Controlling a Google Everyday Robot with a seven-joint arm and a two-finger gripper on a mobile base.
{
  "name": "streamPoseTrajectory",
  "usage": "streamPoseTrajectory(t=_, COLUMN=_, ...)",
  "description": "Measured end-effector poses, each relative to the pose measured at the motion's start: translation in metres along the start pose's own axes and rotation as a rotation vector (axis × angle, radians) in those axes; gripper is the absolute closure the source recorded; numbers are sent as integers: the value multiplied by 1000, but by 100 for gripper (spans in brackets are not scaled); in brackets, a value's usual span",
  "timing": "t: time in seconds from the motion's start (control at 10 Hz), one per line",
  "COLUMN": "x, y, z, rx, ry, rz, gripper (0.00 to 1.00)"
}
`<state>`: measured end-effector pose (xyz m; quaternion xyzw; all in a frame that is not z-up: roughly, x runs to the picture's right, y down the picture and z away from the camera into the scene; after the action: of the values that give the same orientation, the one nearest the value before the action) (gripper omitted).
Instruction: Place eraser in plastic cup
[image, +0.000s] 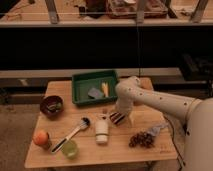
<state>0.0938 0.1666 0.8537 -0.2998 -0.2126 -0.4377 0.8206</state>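
Observation:
The eraser (116, 118), a small striped block, lies flat on the wooden table (150, 152) just right of the white tube (102, 129). My gripper (123, 116) hangs straight down over the eraser's right end, a little above the table. It is open, and the eraser still rests on the table. The plastic cup (70, 148), translucent yellow-green, stands near the front left corner, well to the left of the gripper and apart from it.
A green tray (82, 80) at the back holds a grey block (95, 93) and a yellow item (105, 89). At the left are a dark brown bowl (51, 105) and an orange object (41, 138). A brush (72, 132) lies beside the cup. A dark cluster (141, 139) sits front right.

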Motion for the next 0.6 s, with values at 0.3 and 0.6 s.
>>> streamPoseTrajectory(t=0.3, x=6, y=-4, z=7, rx=23, ry=9, rz=2, gripper=20)
streamPoseTrajectory(t=0.6, x=29, y=-17, z=9, rx=37, ry=34, rz=-58, gripper=20)
